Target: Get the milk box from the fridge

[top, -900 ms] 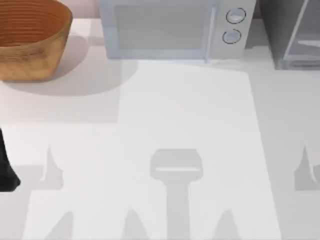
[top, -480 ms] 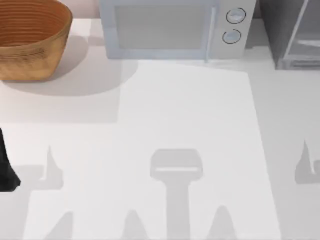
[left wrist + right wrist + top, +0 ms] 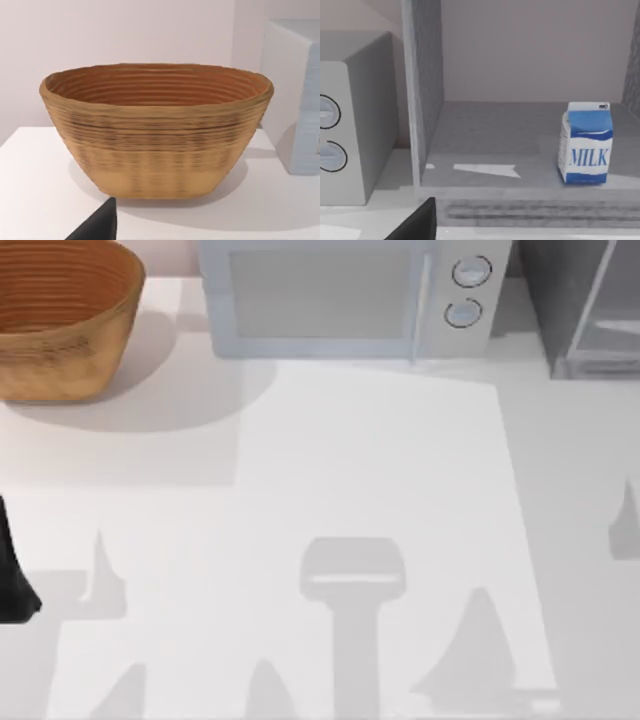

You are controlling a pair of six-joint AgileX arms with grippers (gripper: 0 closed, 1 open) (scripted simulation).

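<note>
milk box [image 3: 585, 143]: blue carton, white top edge, "MILK" on its front; upright on the fridge floor, near the front lip, toward one side wall.
fridge [image 3: 585, 305]: dark grey cabinet, far right corner of the worktop; open, grey interior visible.

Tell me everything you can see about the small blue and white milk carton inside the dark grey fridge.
The small blue and white milk carton stands upright on the grey floor of the dark grey fridge, seen in the right wrist view. It looks like cardboard, with a gabled top, a whitish upper edge and side, a white wavy stripe, and the word MILK in blue letters on a white band of its front. It stands apart from the fridge's walls, with nothing gripping or touching it.
</note>
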